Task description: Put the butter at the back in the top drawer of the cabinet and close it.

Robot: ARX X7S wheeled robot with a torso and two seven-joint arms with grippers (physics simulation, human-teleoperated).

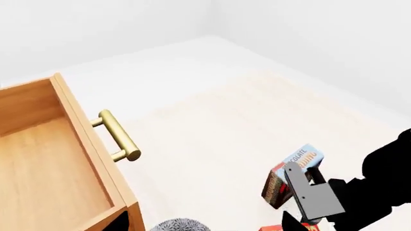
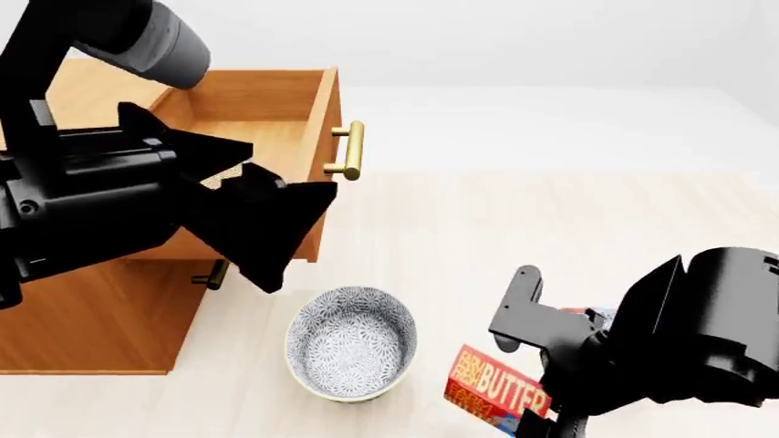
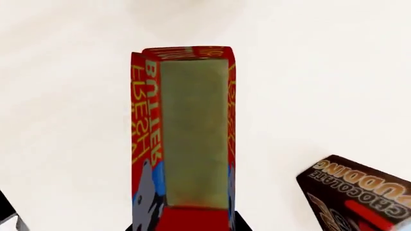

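The red-and-orange butter (image 3: 192, 139) box sticks out lengthwise from my right gripper (image 3: 186, 226), whose black jaws press on both of its sides. In the head view the butter (image 2: 493, 385) is low on the right, tilted, beside the right gripper (image 2: 535, 406). The top drawer (image 2: 262, 119) of the cabinet (image 2: 104, 319) stands pulled open, showing a bare wood interior (image 1: 45, 168) and a brass handle (image 1: 119, 137). My left gripper (image 2: 262, 187) hovers open at the drawer's front edge, holding nothing.
A patterned grey bowl (image 2: 350, 342) stands on the floor between the cabinet and the butter. A dark-brown chocolate pudding box (image 1: 292, 175) lies beside the right arm. A lower drawer's handle (image 2: 215, 274) pokes out under the left arm.
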